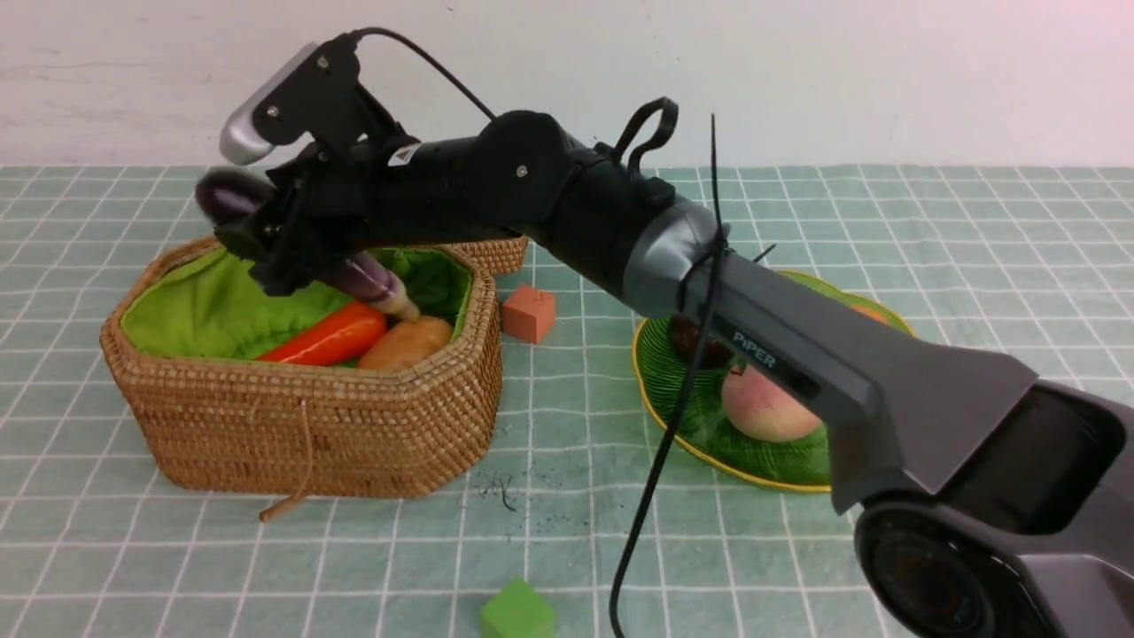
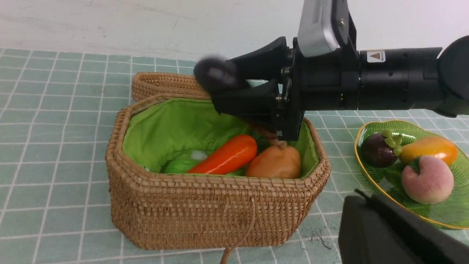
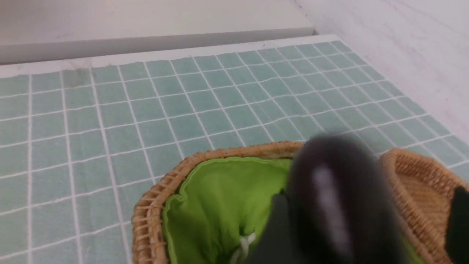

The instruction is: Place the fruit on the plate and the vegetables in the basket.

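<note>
Front view, "PiPER" on right arm (image 1: 755,351), right pincer (image 1: 266,239) part-open round eggplant (image 1: 232,195), left pincer closed

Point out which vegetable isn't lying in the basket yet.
The eggplant: long and dark purple, it hangs tilted between the right gripper jaws above the basket. The carrot, potato and green gourd already lie inside on the lining.

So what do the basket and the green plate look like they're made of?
The octagonal tan basket looks like coiled woven wicker, matte, with visible stitch rows; its bright green lining seems to be soft fabric, wrinkled and seamed. The shallow green plate looks like ribbed translucent glass or plastic, glossy, with a gold rim.
</note>
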Motion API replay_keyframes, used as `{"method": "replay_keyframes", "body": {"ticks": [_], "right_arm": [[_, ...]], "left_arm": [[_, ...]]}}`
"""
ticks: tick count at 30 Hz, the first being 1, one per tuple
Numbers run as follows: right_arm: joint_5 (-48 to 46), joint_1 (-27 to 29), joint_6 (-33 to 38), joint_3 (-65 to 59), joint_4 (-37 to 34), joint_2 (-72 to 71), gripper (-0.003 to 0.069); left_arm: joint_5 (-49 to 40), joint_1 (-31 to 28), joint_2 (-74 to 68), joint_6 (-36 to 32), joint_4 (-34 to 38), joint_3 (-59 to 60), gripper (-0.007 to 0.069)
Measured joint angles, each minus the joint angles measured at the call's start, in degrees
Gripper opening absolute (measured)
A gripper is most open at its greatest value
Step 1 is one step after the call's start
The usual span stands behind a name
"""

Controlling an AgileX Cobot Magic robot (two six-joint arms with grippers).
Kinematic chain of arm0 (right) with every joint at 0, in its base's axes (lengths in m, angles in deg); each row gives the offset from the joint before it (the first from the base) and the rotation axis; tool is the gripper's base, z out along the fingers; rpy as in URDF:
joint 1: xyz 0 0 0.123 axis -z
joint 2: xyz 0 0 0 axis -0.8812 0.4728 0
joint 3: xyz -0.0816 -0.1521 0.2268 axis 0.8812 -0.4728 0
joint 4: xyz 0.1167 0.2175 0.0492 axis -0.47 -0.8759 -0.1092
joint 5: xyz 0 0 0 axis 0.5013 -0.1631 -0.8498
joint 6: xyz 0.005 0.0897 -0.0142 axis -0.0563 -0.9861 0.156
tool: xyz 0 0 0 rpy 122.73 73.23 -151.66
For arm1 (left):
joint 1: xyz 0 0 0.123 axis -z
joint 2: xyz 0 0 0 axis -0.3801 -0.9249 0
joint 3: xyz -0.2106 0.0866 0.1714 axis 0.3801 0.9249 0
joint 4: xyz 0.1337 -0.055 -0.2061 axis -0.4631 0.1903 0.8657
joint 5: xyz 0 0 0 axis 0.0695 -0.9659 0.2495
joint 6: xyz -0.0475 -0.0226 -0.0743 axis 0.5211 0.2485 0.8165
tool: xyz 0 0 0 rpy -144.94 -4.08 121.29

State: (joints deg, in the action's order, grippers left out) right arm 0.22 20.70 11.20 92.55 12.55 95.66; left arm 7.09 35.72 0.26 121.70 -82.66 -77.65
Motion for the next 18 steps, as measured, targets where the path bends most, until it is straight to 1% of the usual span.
{"method": "replay_keyframes", "body": {"ticks": [2,4,7,8,9,10,11,12,13,14,15,16,17,18], "right_arm": [[-2.25,0.00,-2.43,0.00,2.50,-0.38,0.0659],[-5.23,0.00,-5.05,-0.04,6.74,-1.03,0.0674],[-12.37,0.06,-13.23,-0.07,16.46,-3.83,0.0648],[-14.16,0.13,-15.93,-0.11,18.49,-5.30,0.0629],[-18.04,0.38,-20.09,-0.14,22.48,-7.01,0.0589],[-19.42,0.44,-21.50,-0.14,23.78,-7.77,0.0582],[-25.94,0.72,-27.54,-0.14,29.27,-11.87,0.0494],[-30.38,0.94,-30.48,-0.14,31.92,-14.07,0.0441],[-33.40,1.06,-32.54,-0.14,34.14,-15.36,0.0394],[-34.14,1.06,-33.03,-0.14,34.14,-15.78,0.0382],[-36.97,1.19,-34.75,-0.07,36.21,-17.41,0.0333],[-40.79,1.50,-37.18,0.04,38.54,-20.27,0.0229],[-40.79,1.55,-37.40,0.04,38.54,-20.59,0.0216],[-42.31,1.84,-38.97,-0.01,39.93,-22.66,0.0125]], "left_arm": [[0.70,0.00,0.00,0.00,0.05,0.00,-0.0013],[1.57,0.00,0.00,0.00,0.05,0.00,-0.0013],[2.37,0.00,0.00,0.00,0.05,0.00,-0.0013],[2.37,0.00,0.00,0.00,0.05,0.00,-0.0013],[2.50,0.00,0.00,0.00,0.05,0.00,-0.0013],[2.55,0.00,0.00,0.00,0.05,0.00,-0.0013],[2.93,0.00,0.00,0.05,0.05,0.00,-0.0013],[3.40,0.00,0.00,0.05,0.05,0.00,-0.0013],[4.03,0.00,0.00,0.05,0.05,0.00,-0.0013],[4.20,0.00,0.00,0.05,0.05,0.00,-0.0013],[4.97,0.00,0.00,-0.01,0.11,0.00,-0.0013],[7.07,0.00,0.00,-0.18,0.11,0.18,-0.0013],[7.40,0.00,0.00,-0.31,0.11,0.24,-0.0013],[9.85,0.00,0.00,-0.90,0.11,0.78,-0.0013]]}}
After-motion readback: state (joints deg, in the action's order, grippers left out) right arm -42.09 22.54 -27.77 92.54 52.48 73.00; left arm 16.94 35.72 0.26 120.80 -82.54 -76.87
